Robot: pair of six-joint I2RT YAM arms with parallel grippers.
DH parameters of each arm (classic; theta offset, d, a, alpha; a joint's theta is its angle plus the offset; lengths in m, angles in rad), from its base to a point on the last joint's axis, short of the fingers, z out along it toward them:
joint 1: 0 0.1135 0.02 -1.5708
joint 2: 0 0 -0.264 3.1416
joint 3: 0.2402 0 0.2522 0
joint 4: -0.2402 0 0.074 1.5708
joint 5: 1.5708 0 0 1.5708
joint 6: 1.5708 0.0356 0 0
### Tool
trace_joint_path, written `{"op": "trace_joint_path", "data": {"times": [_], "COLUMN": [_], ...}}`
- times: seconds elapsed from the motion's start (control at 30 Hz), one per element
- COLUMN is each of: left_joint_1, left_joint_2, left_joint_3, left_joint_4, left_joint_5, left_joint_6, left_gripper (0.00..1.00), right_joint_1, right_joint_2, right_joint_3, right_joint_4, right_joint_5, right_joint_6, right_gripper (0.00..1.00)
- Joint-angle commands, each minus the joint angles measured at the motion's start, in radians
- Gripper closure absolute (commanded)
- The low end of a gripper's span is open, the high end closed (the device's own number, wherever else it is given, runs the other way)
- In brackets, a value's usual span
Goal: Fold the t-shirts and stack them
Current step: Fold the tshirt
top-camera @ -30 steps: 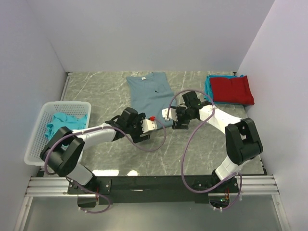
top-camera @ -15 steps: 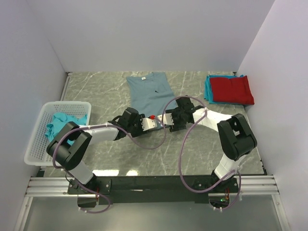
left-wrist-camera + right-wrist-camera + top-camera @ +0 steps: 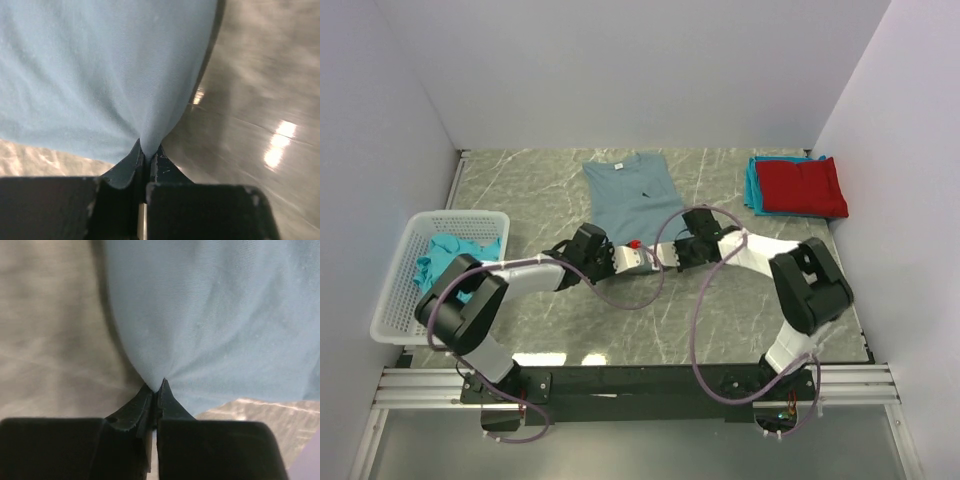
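Both fingers [image 3: 126, 171] tight on blue-grey t-shirt [image 3: 634, 196]

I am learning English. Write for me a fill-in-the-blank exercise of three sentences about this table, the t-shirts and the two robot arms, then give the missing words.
1. The left end effector and the right end effector are both ____ on the near hem of the large slate blue-grey fabric t-shirt.
2. The folded red fabric t-shirt lies on top of a ____ folded t-shirt.
3. The white plastic lattice basket stands at the ____ edge of the grey marble table.
Missing words: shut; teal; left.
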Motion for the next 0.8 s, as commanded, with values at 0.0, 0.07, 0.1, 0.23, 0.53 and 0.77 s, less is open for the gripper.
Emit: {"op": "trace_joint_path", "data": {"times": [0.0, 0.07, 0.1, 0.23, 0.53, 0.77], "left_joint_1": [-0.041, -0.088, -0.111, -0.213, -0.319, -0.082], "left_joint_2": [-0.126, -0.165, -0.212, -0.326, -0.416, -0.381], "left_joint_3": [0.001, -0.011, -0.024, -0.081, -0.011, 0.107], "left_joint_4": [-0.248, -0.307, -0.342, -0.386, -0.434, -0.427], "left_joint_5": [0.159, 0.207, 0.221, 0.318, 0.281, 0.336], "left_joint_6": [-0.027, -0.084, -0.098, -0.223, -0.251, -0.156], "left_gripper": [0.99, 0.99, 0.99, 0.99, 1.0, 1.0], "right_joint_1": [0.009, 0.011, 0.011, 0.032, 0.048, -0.001], "right_joint_2": [-0.162, -0.294, -0.342, -0.622, -0.801, -0.586], "right_joint_3": [-0.093, -0.177, -0.227, -0.344, -0.305, -0.05], "right_joint_4": [-0.163, -0.28, -0.322, -0.506, -0.586, -0.466], "right_joint_5": [-0.06, -0.109, -0.132, -0.185, -0.18, -0.127], "right_joint_6": [-0.033, -0.066, -0.079, -0.097, 0.103, 0.209], "right_gripper": [1.0, 1.0, 1.0, 1.0, 1.0, 1.0]}}
